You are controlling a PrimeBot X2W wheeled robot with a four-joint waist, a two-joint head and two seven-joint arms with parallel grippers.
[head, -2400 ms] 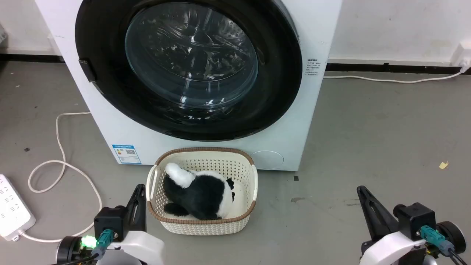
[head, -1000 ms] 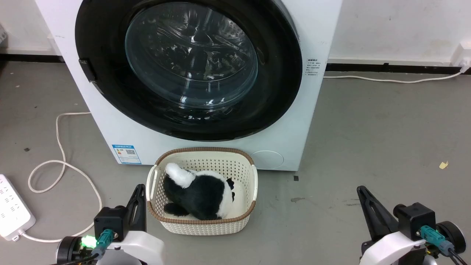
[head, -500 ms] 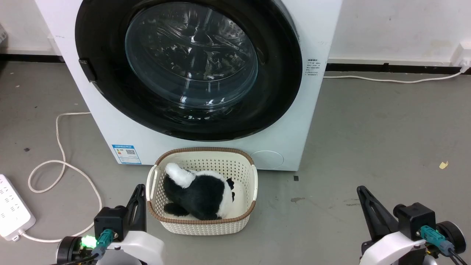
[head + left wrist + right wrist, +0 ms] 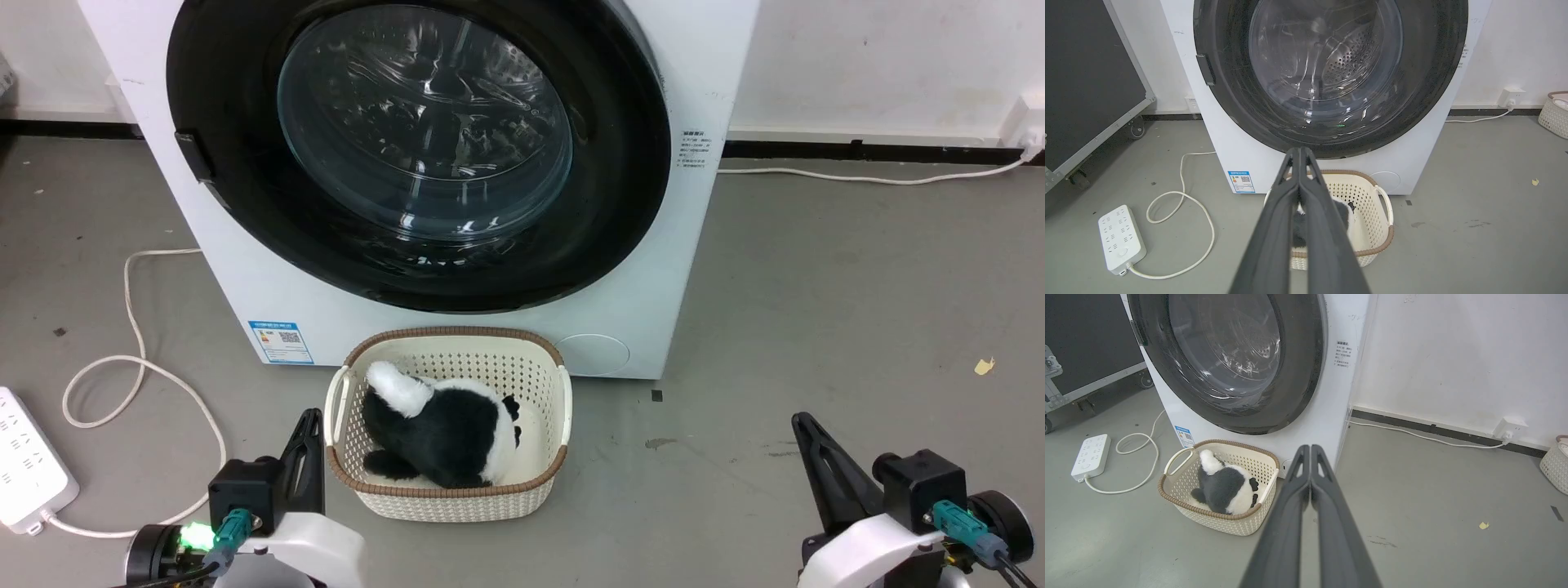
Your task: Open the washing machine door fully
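Head looks down; wrists look forward, low; all share washing machine [image 4: 269, 302].

No text legible. On the big white front-loading washing machine [image 4: 245, 278]: a blue-and-white label sticker [image 4: 281, 341] with QR code at the front's lower left corner, and small dark print [image 4: 695, 152] at its right edge, too tiny to read.

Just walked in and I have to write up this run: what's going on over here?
The robot faces the washing machine, whose door looks shut, flush against the white front. Neither gripper is on it: the left gripper and right gripper both hang low near the floor, shut and empty. A cream basket with a black-and-white plush toy sits right before the machine, under the door. Opening has not begun yet.
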